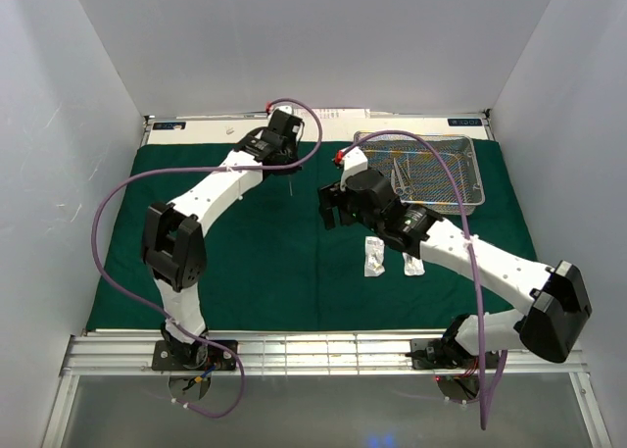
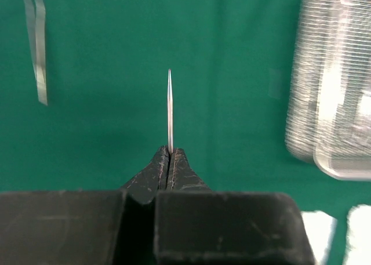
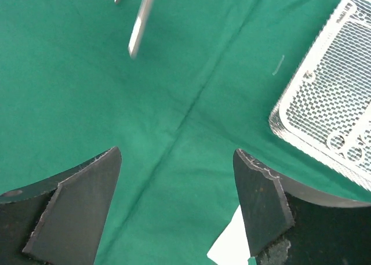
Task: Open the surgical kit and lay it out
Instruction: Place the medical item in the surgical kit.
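Edges: the dark green drape (image 1: 255, 262) lies flat, running from a white strip at the far wall to the metal rail at the near edge. White walls close in the left, far and right sides.
Open room: the left and middle of the cloth are bare, marked only by fold creases. Both arms reach over the middle.
Container: the wire-mesh tray (image 1: 476, 169) sits on the drape's far right corner, level.
Contents: ring-handled instruments (image 1: 400, 176) lie inside the tray; their exact kind is too small to tell.
Packets: two small clear packets (image 1: 374, 257) (image 1: 412, 264) lie side by side on the cloth, nearer than the tray, partly under the right arm.
Left gripper (image 2: 170, 152): clenched on a slim metal instrument (image 2: 170, 111), which sticks straight out past the fingertips above bare cloth, left of the tray.
Forceps (image 2: 37, 44): lying on the cloth, seen at the upper left of the left wrist view, apart from the held instrument.
Right gripper (image 3: 177, 153): released, fingers wide apart with only cloth between them, near the tray's corner.
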Controlling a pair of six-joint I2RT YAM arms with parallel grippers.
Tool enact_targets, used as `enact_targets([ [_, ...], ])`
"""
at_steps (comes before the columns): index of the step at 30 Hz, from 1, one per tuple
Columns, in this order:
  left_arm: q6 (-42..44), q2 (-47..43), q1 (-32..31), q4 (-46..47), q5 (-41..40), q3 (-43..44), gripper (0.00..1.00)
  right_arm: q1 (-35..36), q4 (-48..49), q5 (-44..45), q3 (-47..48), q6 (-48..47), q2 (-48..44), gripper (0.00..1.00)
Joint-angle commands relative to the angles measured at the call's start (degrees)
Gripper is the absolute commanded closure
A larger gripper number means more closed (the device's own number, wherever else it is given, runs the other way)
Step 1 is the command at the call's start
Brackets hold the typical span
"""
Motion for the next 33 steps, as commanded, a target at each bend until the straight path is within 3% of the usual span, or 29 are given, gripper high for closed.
enact_targets([
  [1,9.0,4.1,3.7,1.2,2.1,0.5,1.00,-0.9,-3.1,0.7,-2.6,0.4,-3.0,0.16],
  [18,13.6,27.3,11.4,-2.3,9.7,21.2,0.98,-6.5,-8.7,-0.9,-3.3,0.4,-1.2,0.15],
  [33,13.8,32.3,13.5,-3.1,9.4,28.3,0.96,-7.6,-10.2,-2.0,-1.8,0.4,1.0,0.15],
])
